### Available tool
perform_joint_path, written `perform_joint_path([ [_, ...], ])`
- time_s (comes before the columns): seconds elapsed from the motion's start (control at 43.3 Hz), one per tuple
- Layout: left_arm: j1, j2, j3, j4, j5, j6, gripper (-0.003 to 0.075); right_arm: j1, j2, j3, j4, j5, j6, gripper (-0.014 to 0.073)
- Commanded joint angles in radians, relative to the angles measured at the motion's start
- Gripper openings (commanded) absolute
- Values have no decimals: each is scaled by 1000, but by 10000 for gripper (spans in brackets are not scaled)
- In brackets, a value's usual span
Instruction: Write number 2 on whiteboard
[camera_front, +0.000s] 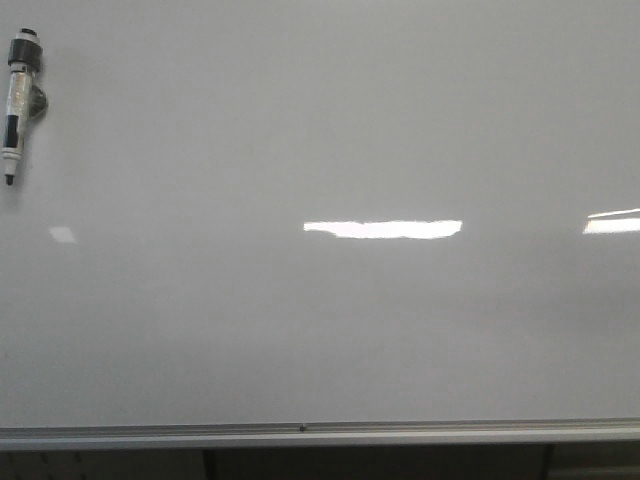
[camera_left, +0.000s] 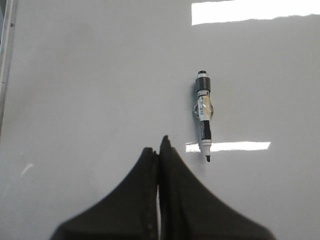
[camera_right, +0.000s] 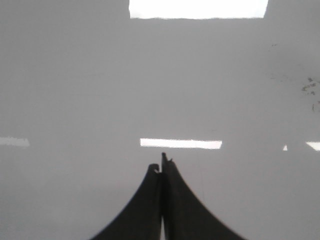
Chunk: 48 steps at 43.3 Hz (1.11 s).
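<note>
The whiteboard (camera_front: 330, 320) is a glossy pale grey surface that fills the front view, with a silver rail (camera_front: 320, 433) along its near edge. No number 2 shows on it. An uncapped black-and-white marker (camera_front: 18, 100) lies at its far left, tip toward the rail. In the left wrist view the marker (camera_left: 203, 114) lies a little ahead of my left gripper (camera_left: 159, 147), which is shut with nothing in it. My right gripper (camera_right: 161, 165) is also shut and empty over bare board (camera_right: 100, 90). Neither gripper appears in the front view.
Bright rectangular light reflections (camera_front: 383, 229) lie across the board. Faint dark smudges (camera_right: 310, 90) mark the board in the right wrist view. The board's metal edge (camera_left: 6, 65) runs along one side of the left wrist view.
</note>
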Motion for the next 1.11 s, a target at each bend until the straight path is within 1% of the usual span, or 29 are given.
perform_joint_path([
  [0.0, -8, -19, 21, -8, -85, 0, -20, -6, -14, 0, -8, -89, -2, -69],
  [0.439, -8, -19, 21, -8, -88, 0, -20, -6, -14, -9, -8, -94, -2, -69],
  [0.554, -8, -19, 21, -8, -179, 0, -20, -6, -14, -71, -8, -45, -2, -69],
  [0.647, -9, -19, -7, -8, -212, 0, -20, -6, -13, -149, -8, 44, -2, -69],
  [0.739, -9, -16, -88, -8, -151, 0, -19, -6, 5, -254, -8, 134, -2, -69],
  [0.832, -9, 4, -192, -8, -45, 0, -19, -6, 54, -354, -8, 213, -2, -69],
  [0.97, -9, 74, -369, 2, 117, 0, -19, -6, 173, -499, -8, 296, -2, -69],
  [1.086, -9, 174, -499, 19, 229, 0, -20, -6, 289, -605, -8, 365, -2, -69],
])
